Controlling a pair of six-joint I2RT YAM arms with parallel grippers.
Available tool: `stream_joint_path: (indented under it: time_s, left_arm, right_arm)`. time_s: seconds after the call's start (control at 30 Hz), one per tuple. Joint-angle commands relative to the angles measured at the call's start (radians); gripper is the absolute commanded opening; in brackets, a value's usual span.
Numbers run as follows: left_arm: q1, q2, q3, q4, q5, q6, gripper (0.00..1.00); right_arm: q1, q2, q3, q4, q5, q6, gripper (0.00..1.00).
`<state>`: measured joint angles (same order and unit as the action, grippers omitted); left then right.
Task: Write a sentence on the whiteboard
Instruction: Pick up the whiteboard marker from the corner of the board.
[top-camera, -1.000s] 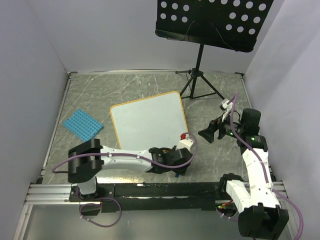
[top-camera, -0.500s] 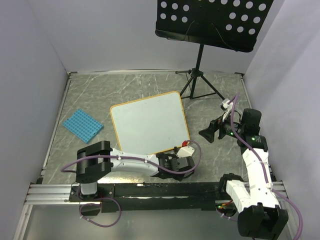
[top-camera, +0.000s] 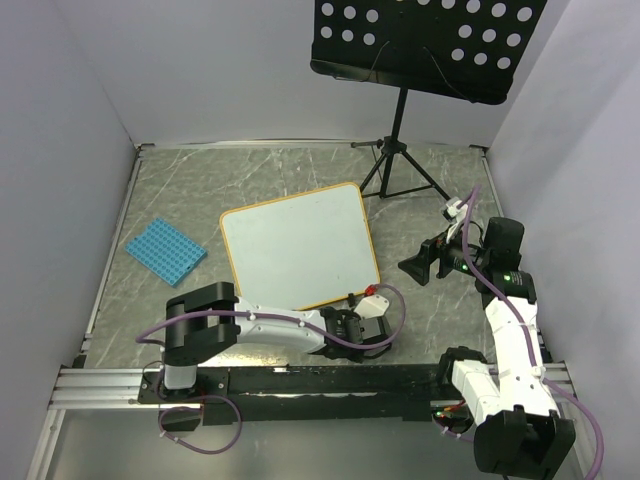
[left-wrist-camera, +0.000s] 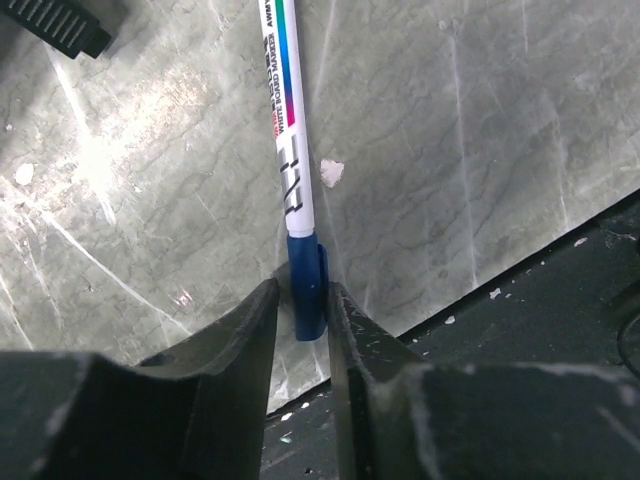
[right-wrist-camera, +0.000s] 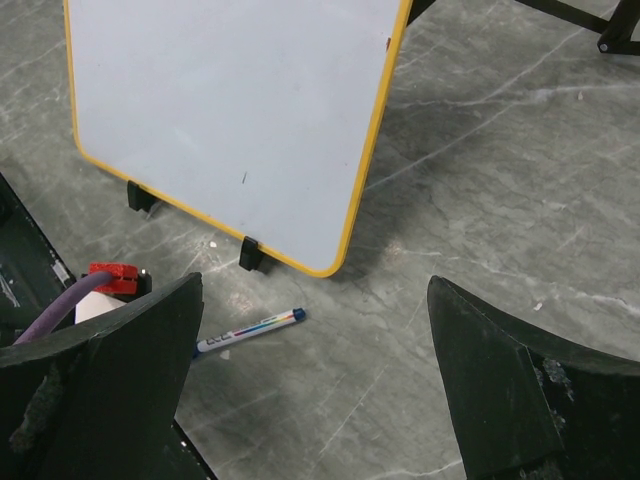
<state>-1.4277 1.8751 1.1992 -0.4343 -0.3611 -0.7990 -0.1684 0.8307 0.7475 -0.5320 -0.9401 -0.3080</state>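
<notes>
The left gripper (left-wrist-camera: 303, 308) was right down at the table (left-wrist-camera: 480, 150), low because the marker (left-wrist-camera: 285, 130) lay flat there, just off the near edge of the whiteboard (top-camera: 300, 248). Its jaws were drawn in to a narrow slot on either side of one blue end of the pen. Whether they were truly pinching it or only flanking it, the wrist view couldn't settle.

The board stood mid-table, propped on its black clip feet (right-wrist-camera: 250, 252), face tipped up toward the arms, presumably for an easy writing angle. That face was bare, with the sentence not yet begun.

Off to the right, the right gripper (top-camera: 420, 262) hung with its jaws spread wide and nothing in them, probably parked clear of the pickup.
</notes>
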Motion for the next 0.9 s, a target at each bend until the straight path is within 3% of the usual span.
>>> stream_joint_path:
  time_s: [0.0, 0.27, 0.53, 0.87]
  left_arm:
    - [-0.004, 0.025, 0.037, -0.009, 0.002, -0.008, 0.3]
    - [-0.004, 0.096, 0.08, -0.076, -0.022, 0.007, 0.27]
    - [-0.004, 0.067, 0.054, -0.069, -0.058, 0.003, 0.05]
    - [-0.004, -0.128, -0.121, 0.196, -0.203, 0.139, 0.01]
  right_arm:
    - [-0.01, -0.01, 0.003, 0.026, -0.042, -0.014, 1.0]
    - [-0.013, -0.008, 0.004, 0.024, -0.049, -0.016, 1.0]
    - [-0.014, -0.004, 0.004, 0.02, -0.057, -0.019, 1.0]
    - [0.007, 0.096, 0.013, -0.054, -0.16, -0.083, 1.0]
